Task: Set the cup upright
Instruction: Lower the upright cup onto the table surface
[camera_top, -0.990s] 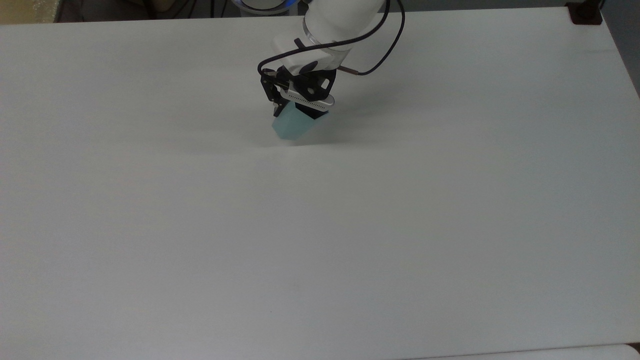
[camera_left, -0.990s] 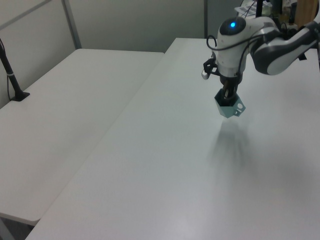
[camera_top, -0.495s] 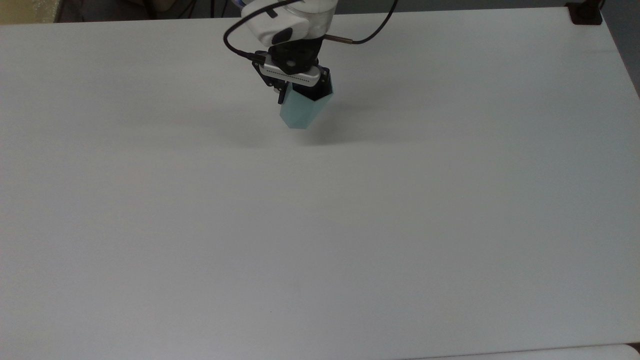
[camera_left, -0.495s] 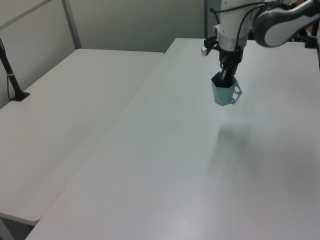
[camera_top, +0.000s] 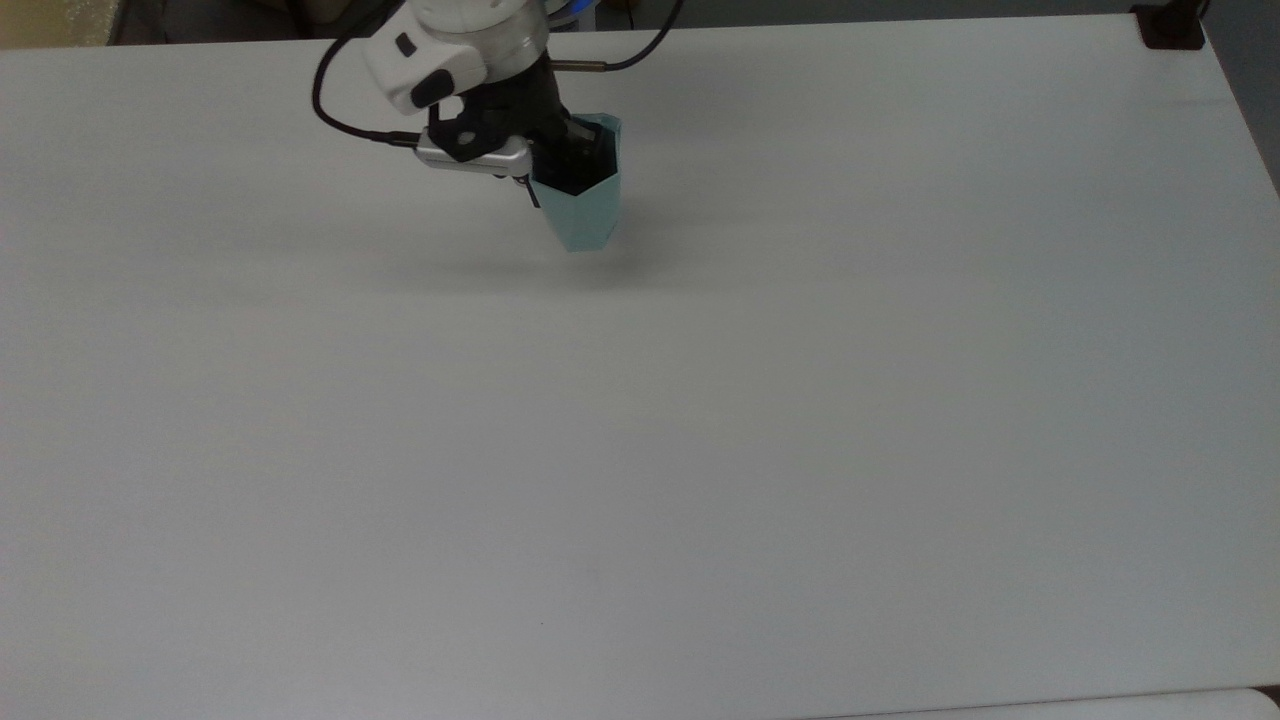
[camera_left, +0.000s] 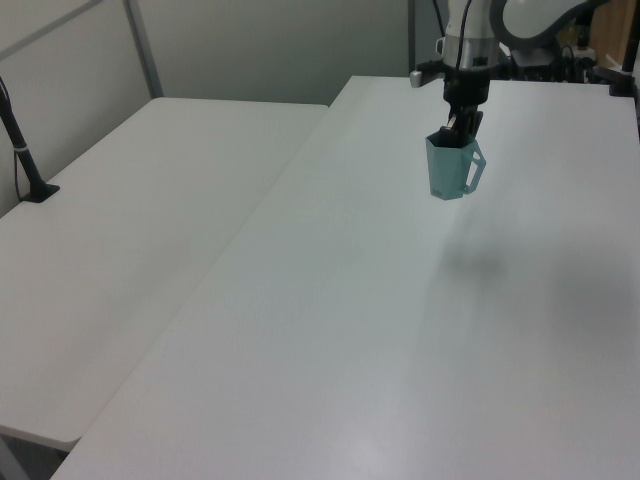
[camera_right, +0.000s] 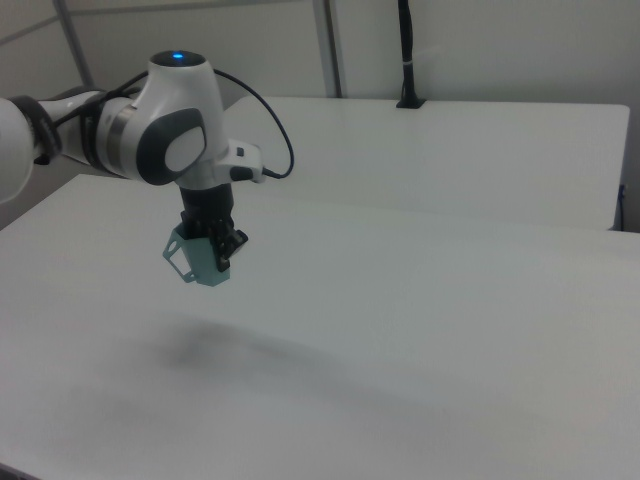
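In the top view I have the gripper in the upper left-centre of the frame, just under the table's far edge. Its fingers are closed on the rim wall of the cup, 1 finger reaching down inside the mouth and the other outside it.

Just to the right of the wrist, the cup hangs mouth up, its narrow base pointing down. In the left view the cup sits in the upper right of the frame, close to vertical, with its looped tab on the left view's right. Its shadow lies lower on the table, well apart from it, so I judge the cup to be in the air. The right view puts the cup at middle left, tilted a little.

I read this as the carry step, with the turn to upright nearly made. Next I need to level the cup, lower it until the base meets the table, then release and lift clear without tipping it.
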